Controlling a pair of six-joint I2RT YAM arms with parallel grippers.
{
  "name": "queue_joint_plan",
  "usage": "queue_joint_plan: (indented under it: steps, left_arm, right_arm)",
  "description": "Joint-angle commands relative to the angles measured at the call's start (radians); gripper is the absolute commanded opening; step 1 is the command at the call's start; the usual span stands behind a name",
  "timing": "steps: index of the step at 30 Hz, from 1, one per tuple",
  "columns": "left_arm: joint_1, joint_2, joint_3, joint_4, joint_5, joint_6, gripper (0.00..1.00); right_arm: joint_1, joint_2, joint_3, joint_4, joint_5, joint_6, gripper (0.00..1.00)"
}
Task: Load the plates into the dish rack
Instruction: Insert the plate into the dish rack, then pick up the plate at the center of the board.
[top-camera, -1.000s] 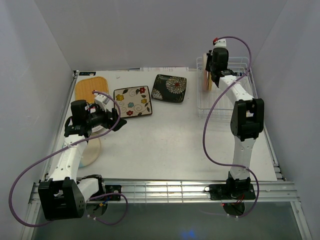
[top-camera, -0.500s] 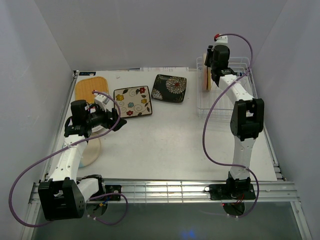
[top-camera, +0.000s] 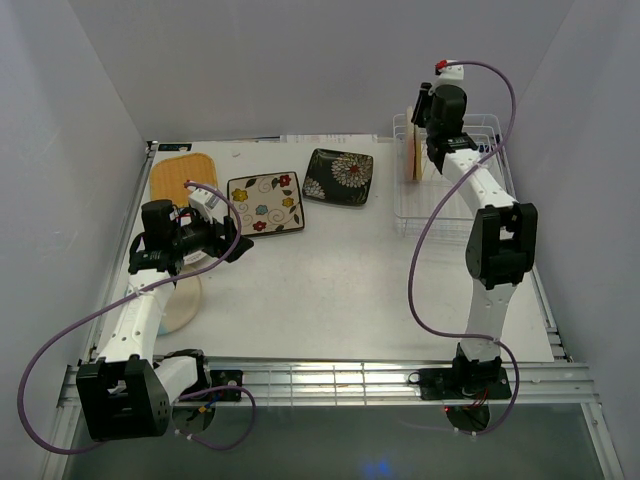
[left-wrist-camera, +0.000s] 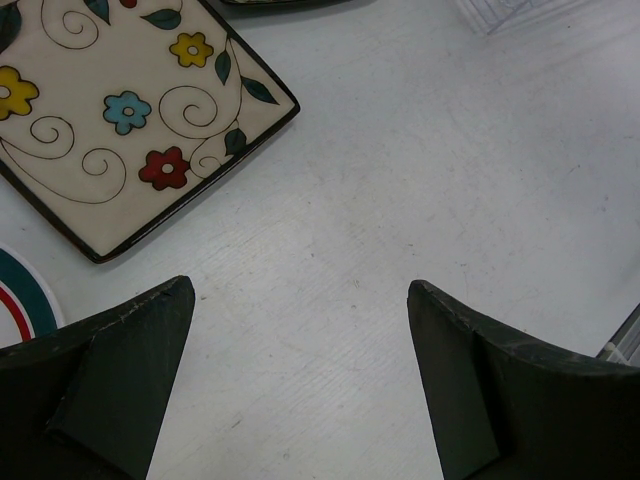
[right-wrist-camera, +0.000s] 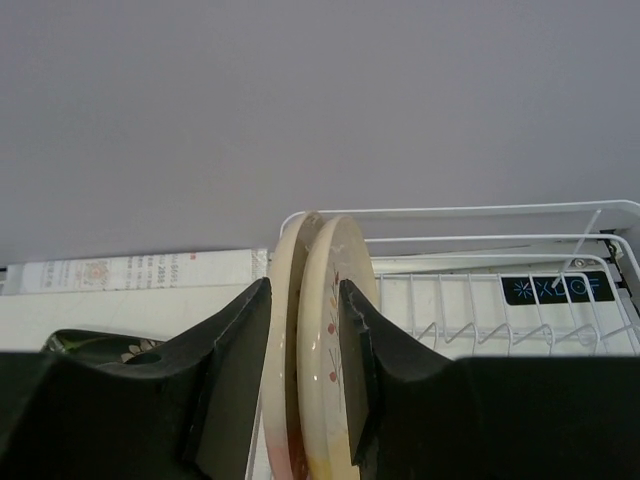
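Observation:
The white wire dish rack (top-camera: 455, 205) stands at the back right. Two round cream plates stand upright at its left end (top-camera: 412, 160), a pink-tinged one (right-wrist-camera: 280, 400) and a yellow-tinged one (right-wrist-camera: 325, 330). My right gripper (right-wrist-camera: 305, 285) is open above the rack, a finger on each side of the pair. On the table lie the square orange plate (top-camera: 180, 178), the cream floral plate (top-camera: 265, 203) and the black floral plate (top-camera: 339, 176). My left gripper (left-wrist-camera: 300, 285) is open and empty over bare table beside the cream floral plate (left-wrist-camera: 120, 110) and the green-rimmed plate (left-wrist-camera: 15, 290).
A round cream plate (top-camera: 183, 300) lies partly under my left arm. Grey walls close in the table on three sides. A printed paper strip (right-wrist-camera: 130, 272) lies along the back wall. A metal rail (top-camera: 330, 380) runs along the near edge.
My right gripper has risen, while the two upright plates stay in place. The left arm has not moved.

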Motion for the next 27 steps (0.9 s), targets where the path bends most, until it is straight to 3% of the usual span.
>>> queue_joint_plan:
  steps: [1, 6, 8, 10, 21, 27]
  left_arm:
    - [0.002, -0.029, -0.008, 0.007, 0.008, 0.006, 0.98]
    - [0.002, -0.026, -0.002, 0.007, 0.005, 0.004, 0.98]
    - [0.002, -0.026, -0.003, 0.009, 0.007, 0.004, 0.98]
    - [0.002, -0.022, -0.002, 0.013, 0.007, 0.004, 0.98]
    - [0.002, -0.013, 0.000, 0.015, 0.004, 0.023, 0.98]
    - [0.002, -0.009, 0.000, 0.012, 0.004, 0.032, 0.98]
  right_arm:
    - [0.000, -0.106, 0.002, 0.024, -0.011, 0.048, 0.40]
    - [0.018, -0.198, -0.067, 0.018, -0.025, 0.065, 0.42]
    - [0.033, -0.236, -0.096, 0.027, -0.031, 0.064, 0.51]
    - [0.062, -0.250, -0.109, 0.015, -0.033, 0.053, 0.53]
    - [0.291, -0.318, -0.239, 0.096, 0.046, -0.174, 0.73]
    - [0.349, -0.318, -0.274, 0.067, -0.060, -0.246, 0.78]
